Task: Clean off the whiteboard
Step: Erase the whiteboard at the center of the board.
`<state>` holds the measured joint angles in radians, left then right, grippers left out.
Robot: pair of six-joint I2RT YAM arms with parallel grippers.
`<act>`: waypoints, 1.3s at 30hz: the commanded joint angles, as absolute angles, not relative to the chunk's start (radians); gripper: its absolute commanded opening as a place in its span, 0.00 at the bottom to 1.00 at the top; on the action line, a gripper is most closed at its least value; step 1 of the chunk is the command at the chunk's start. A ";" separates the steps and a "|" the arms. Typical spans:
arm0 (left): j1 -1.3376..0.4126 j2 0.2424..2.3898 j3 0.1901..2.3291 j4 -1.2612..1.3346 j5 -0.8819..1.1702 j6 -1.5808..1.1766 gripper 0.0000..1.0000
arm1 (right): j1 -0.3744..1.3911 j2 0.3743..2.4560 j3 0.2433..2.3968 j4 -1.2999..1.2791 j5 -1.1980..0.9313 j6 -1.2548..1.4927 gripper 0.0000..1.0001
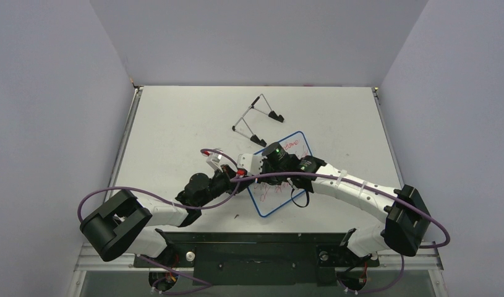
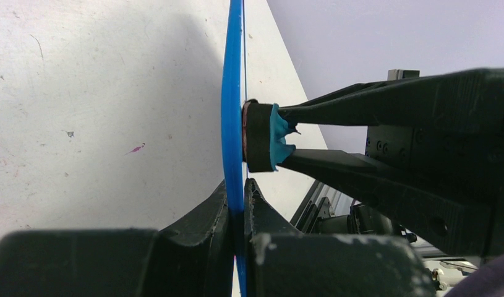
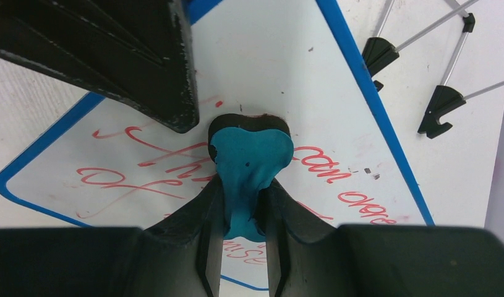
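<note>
left claw [image 2: 239, 207] clenched on the left edge of a blue-framed whiteboard [image 3: 268, 74] with red handwriting | board sits askew at mid-table [image 1: 175, 124] | right claw [image 3: 243, 198] pinches a teal-handled eraser [image 3: 252, 151], its black felt pad touching the written face | folding wire stand [image 1: 256, 117] lies just beyond the board
</note>
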<state>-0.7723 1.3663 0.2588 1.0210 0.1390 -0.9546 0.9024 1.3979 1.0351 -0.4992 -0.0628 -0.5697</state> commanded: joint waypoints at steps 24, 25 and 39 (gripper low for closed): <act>-0.781 1.312 0.324 1.135 0.206 -0.909 0.00 | 0.853 1.356 0.988 -0.560 -0.191 -0.679 0.00; -0.781 1.309 0.324 1.131 0.206 -0.907 0.00 | 0.849 1.347 0.989 -0.569 -0.214 -0.683 0.00; -0.782 1.317 0.328 1.125 0.206 -0.909 0.00 | 0.825 1.364 1.058 -0.530 -0.223 -0.602 0.00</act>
